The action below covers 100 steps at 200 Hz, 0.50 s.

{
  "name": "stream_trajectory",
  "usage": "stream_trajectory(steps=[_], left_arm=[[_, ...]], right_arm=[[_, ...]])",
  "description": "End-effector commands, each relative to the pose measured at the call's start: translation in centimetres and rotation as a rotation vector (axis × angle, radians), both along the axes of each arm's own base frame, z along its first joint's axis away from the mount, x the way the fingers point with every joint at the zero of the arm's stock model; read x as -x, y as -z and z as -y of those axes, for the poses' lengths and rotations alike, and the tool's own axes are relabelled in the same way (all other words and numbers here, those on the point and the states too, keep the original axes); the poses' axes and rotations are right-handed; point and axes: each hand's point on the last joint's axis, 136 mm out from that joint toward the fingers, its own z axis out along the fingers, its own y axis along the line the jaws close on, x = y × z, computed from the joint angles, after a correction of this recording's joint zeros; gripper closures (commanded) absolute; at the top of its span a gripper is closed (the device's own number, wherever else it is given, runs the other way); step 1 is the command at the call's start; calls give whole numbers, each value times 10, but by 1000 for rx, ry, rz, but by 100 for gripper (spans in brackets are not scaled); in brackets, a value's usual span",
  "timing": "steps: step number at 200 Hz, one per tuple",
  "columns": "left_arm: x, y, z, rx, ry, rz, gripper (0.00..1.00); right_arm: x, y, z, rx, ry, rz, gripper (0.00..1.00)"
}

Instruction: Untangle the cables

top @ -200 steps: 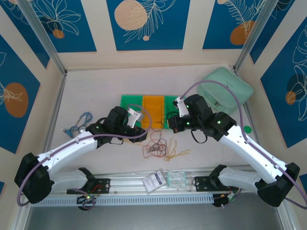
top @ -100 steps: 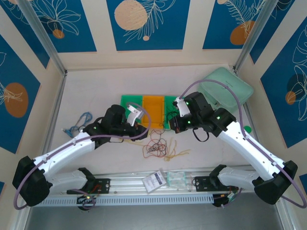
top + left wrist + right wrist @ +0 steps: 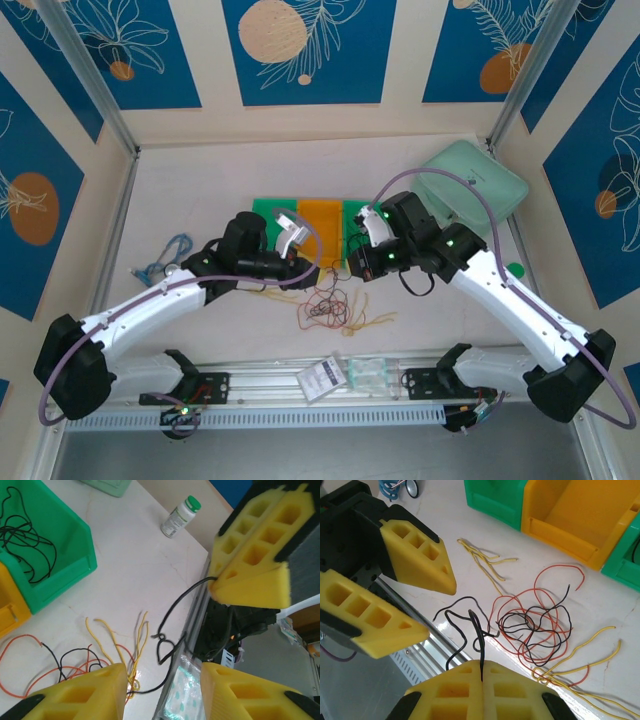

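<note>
A loose tangle of red, black and yellow cables lies near the middle of the table. Just above it, the right gripper has its fingers pressed together, pinching one black cable that trails down to the table. The left gripper faces it with fingers spread, holding nothing. Farther back, an orange bin sits beside a green bin holding black cables.

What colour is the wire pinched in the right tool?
Black wire, clearest in the right wrist view.
</note>
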Motion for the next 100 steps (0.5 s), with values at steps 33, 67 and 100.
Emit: stream_trajectory(steps=[33, 67, 100], left_arm=[[2, -15, 6, 40, 40, 18, 57], [2, -10, 7, 32, 41, 4, 59], [1, -10, 10, 35, 47, -19, 88]], right_arm=[[7, -2, -12, -44, -42, -29, 100], [10, -4, -18, -69, -61, -40, 100], [10, -1, -21, -68, -62, -50, 100]])
